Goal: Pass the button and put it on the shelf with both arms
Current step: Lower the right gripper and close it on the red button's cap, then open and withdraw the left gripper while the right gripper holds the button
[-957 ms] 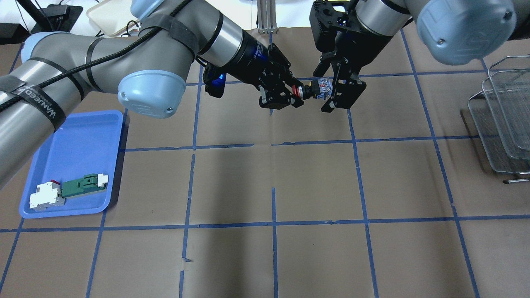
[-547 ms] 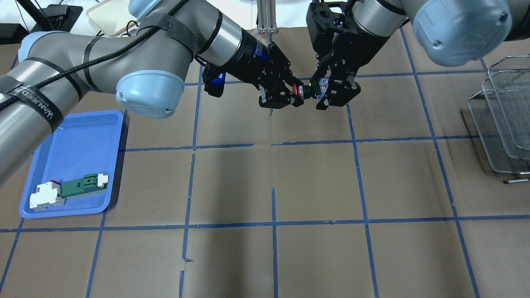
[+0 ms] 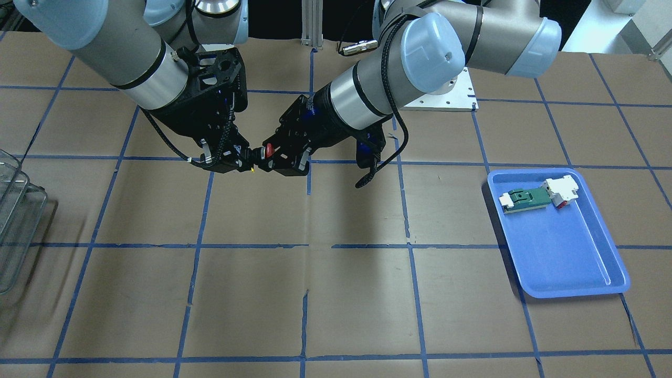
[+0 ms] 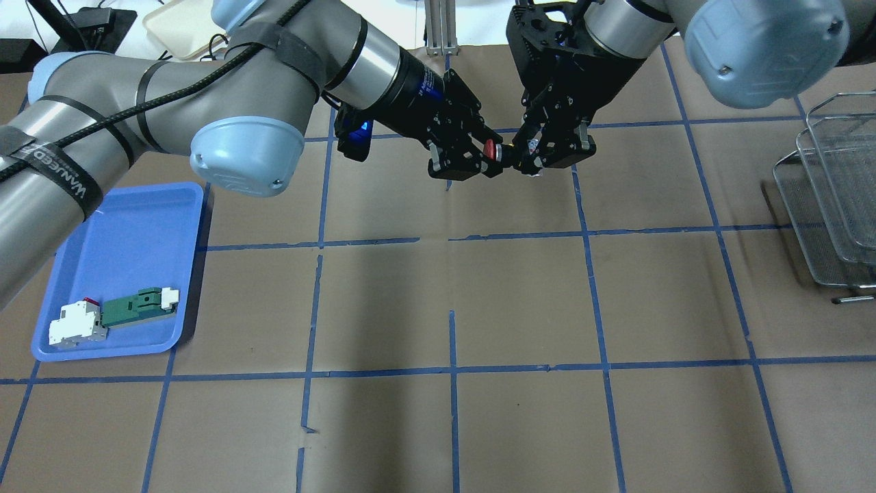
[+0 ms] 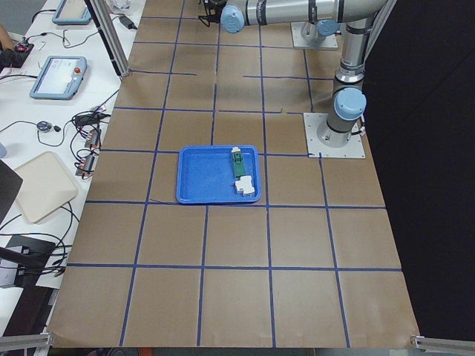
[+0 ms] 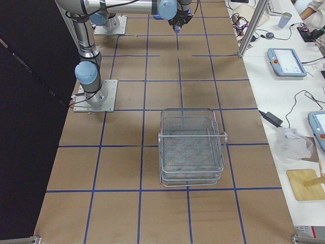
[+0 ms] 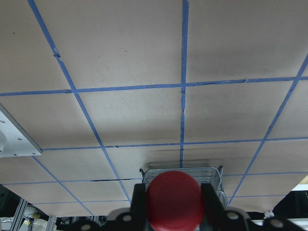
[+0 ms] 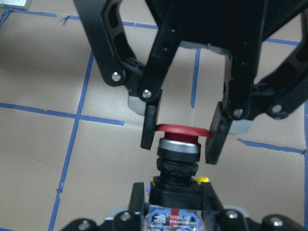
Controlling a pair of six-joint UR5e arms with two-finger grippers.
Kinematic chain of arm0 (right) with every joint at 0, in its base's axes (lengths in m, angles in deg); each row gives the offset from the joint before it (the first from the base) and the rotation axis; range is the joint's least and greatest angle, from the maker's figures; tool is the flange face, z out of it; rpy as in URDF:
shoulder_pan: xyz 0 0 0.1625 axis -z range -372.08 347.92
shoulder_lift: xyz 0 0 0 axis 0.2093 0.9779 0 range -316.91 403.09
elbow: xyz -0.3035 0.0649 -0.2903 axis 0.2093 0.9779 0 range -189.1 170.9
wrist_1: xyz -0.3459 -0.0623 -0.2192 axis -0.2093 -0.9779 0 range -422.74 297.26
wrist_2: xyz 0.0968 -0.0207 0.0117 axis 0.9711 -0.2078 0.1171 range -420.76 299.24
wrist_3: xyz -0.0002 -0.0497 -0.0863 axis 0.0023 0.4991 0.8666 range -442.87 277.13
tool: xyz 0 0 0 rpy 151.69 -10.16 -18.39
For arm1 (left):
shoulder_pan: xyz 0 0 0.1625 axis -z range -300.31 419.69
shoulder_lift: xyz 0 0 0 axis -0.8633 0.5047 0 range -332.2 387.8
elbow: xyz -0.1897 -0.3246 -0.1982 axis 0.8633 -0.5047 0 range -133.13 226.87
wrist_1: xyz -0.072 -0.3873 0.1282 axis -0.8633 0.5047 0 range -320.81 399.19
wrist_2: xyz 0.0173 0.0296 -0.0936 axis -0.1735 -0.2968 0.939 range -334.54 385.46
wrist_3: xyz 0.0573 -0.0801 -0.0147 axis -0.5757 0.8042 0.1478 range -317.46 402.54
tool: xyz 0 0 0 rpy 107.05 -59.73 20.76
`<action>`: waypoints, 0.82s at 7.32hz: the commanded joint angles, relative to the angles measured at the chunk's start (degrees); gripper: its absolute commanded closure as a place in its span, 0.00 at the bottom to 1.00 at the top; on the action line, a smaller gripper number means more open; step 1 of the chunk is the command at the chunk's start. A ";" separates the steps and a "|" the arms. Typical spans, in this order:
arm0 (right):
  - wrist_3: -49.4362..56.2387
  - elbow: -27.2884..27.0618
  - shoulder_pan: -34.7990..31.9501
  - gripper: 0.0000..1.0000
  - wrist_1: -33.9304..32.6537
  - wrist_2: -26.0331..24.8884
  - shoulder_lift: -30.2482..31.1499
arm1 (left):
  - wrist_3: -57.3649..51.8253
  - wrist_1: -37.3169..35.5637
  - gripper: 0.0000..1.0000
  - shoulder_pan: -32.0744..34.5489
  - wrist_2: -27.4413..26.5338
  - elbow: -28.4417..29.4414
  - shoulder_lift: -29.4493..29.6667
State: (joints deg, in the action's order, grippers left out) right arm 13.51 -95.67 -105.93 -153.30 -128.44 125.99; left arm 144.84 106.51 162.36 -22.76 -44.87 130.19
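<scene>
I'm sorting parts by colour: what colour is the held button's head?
The button has a red head, clearest in the left wrist view.

Red-headed button (image 4: pixel 493 150) lies horizontal in mid-air; grey wire shelf (image 4: pixel 825 219) stands upright, far right.

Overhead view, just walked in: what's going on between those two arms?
A handover in mid-air. The left gripper clamps the button by its red head, and the right gripper is shut on its rear block, so both hold it at once. The left has not yet let go; the shelf stands off to the robot's right.
</scene>
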 commanded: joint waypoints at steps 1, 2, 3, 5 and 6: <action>0.21 -0.01 0.07 0.92 0.03 0.01 0.06 | 0.01 -0.09 1.00 -0.01 -0.03 0.16 -0.18; 0.21 -0.01 0.07 0.92 0.03 0.27 0.06 | 0.01 -0.09 1.00 0.07 -0.03 0.34 -0.27; 0.21 0.08 0.07 0.93 0.03 0.36 0.06 | 0.01 -0.09 1.00 0.07 0.06 0.34 -0.36; 0.12 0.25 0.16 0.93 0.03 0.45 0.06 | 0.71 -0.09 1.00 0.07 0.14 0.43 -0.27; 0.21 0.34 0.16 0.93 0.03 0.36 0.15 | 1.59 -0.09 1.00 0.07 0.15 0.69 -0.27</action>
State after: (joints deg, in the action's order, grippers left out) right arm 13.68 -95.44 -105.80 -153.27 -128.03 126.08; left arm 145.50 106.50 162.43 -22.65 -44.40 129.91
